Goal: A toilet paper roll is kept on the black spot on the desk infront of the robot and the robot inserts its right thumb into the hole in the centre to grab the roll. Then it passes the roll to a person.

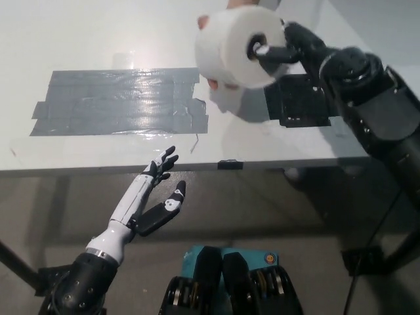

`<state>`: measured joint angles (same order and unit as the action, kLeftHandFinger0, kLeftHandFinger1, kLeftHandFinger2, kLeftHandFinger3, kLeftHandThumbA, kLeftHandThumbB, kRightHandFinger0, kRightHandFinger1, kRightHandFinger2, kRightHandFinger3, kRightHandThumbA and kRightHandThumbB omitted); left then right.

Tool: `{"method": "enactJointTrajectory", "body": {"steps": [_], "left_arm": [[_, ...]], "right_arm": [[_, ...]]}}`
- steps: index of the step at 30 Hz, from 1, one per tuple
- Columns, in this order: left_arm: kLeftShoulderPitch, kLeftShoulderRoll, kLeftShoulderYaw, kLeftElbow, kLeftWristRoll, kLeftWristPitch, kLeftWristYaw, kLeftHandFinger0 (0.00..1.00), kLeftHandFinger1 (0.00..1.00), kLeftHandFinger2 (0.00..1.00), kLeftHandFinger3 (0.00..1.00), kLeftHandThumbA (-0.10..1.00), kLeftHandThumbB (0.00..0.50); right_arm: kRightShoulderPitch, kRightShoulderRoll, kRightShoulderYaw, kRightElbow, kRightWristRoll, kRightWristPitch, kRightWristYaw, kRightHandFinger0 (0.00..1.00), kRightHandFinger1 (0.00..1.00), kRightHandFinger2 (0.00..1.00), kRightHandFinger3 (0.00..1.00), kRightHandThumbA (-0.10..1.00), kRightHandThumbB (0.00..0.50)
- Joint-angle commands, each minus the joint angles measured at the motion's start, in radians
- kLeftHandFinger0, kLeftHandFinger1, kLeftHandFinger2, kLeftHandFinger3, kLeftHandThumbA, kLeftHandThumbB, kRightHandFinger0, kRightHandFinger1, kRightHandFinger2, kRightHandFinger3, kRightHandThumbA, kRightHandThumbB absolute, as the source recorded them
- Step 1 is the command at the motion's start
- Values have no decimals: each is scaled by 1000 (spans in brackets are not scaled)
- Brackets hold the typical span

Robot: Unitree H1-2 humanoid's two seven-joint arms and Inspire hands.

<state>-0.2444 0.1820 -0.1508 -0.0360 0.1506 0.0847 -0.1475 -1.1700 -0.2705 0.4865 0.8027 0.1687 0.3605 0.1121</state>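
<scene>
- One toilet paper roll (233,44) is held aloft over the desk (79,39), right hand (289,47) thumb in its core.
- One person's hand (220,82) is cupped behind it.
- Left hand (154,193) is rested low, fingers spread.

- We count one toilet paper roll (233,46), top centre.
- One table (98,33).
- Two tape patches: one grey (118,102) at left, one black (298,102) at right.
- Two robot hands: white (151,197), black (289,49).
- One person's hand (209,26).
</scene>
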Motion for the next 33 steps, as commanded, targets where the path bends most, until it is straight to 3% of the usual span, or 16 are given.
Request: {"method": "enactJointTrajectory", "body": {"steps": [1, 6, 8, 10, 13, 18, 22, 25, 30, 33], "left_arm": [[-32, 24, -5, -42, 14, 6, -26, 1000, 1000, 1000, 1000, 444, 1], [-33, 22, -3, -41, 4, 8, -31, 1000, 1000, 1000, 1000, 446, 11], [-31, 22, -2, -41, 2, 11, -30, 1000, 1000, 1000, 1000, 450, 13], [-31, 26, -3, -37, -6, 7, -37, 1000, 1000, 1000, 1000, 445, 0], [-30, 28, -8, -44, 8, 17, -33, 1000, 1000, 1000, 1000, 446, 0], [-40, 28, -6, -41, 4, 17, -33, 1000, 1000, 1000, 1000, 445, 0], [-54, 29, 1, -33, 3, 17, -29, 1000, 1000, 1000, 1000, 452, 0], [-51, 29, 2, -27, 11, 8, -19, 1000, 1000, 1000, 1000, 460, 0], [-26, 20, 8, -23, 9, -5, -4, 1000, 1000, 1000, 1000, 581, 2], [-3, 8, 15, -22, -6, -31, 6, 1000, 1000, 1000, 1000, 769, 27]], "right_arm": [[-95, -62, 1, -94, -113, 7, 100, 1000, 1000, 1000, 1000, 689, 498], [-75, -105, -64, -209, -119, 28, 98, 1000, 1000, 1000, 1000, 780, 500], [-59, -113, -115, -271, -112, 52, 81, 1000, 1000, 1000, 1000, 755, 500], [-36, -121, -192, -341, -78, 59, 68, 1000, 1000, 1000, 1000, 700, 469], [-5, -148, -238, -437, -127, 45, 39, 1000, 1000, 1000, 1000, 805, 496], [132, -188, -367, -787, -134, 109, 0, 1000, 1000, 1000, 1000, 935, 500], [318, -195, -379, -1158, -203, 109, 3, 1000, 1000, 1000, 1000, 1000, 500], [437, -165, -379, -1331, -205, 109, 7, 1000, 1000, 1000, 1000, 984, 492], [634, -91, -363, -1423, -172, 54, -13, 1000, 1000, 1000, 1000, 952, 438], [745, -42, -344, -1340, -203, -72, -42, 1000, 1000, 1000, 1000, 877, 358]]}}
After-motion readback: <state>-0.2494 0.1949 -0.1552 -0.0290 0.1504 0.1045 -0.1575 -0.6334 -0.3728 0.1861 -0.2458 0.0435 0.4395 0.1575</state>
